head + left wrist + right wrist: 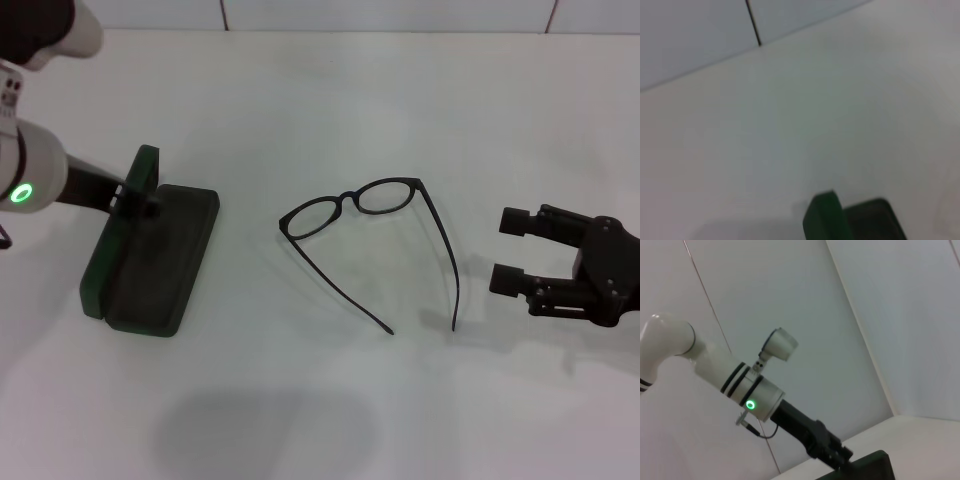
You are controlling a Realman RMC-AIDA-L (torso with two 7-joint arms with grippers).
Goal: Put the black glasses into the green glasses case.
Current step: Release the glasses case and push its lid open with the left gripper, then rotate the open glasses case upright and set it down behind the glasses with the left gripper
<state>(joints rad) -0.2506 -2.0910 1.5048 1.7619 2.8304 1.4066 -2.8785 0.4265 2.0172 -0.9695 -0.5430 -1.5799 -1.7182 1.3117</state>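
A: Table (330, 90) first. Anything done on it yet?

B: Not much. White, bare apart from two things. At the left, the green glasses case (160, 270), lying open, dark lining up, nothing inside. Lid (140, 170) raised along the case's left side, nearly upright.

A: Held up, or standing alone?

B: Held, by the look of it. Left gripper (135, 198) reaching in from the left edge, fingers closed narrowly over the lid's rim, one showing on the inner face. Same contact seen from the right wrist view, black fingers (832, 450) meeting the green lid edge (875, 460).

A: And the black glasses?

B: In the middle of the table, well apart from the case. Black glasses (347, 197) resting flat, untouched, rims to the far side, both temple arms unfolded and pointing near.

A: Right side?

B: Right gripper (502, 250) well above the table at the right, aimed left at the glasses, fingers spread wide, holding nothing. Near the right temple arm but clear of it.

A: So, progress?

B: Early, judging by this. Case opened and steadied. Left to do: grasp, lift, carry left, lower into the lining, probably with temples folded or laid to fit.
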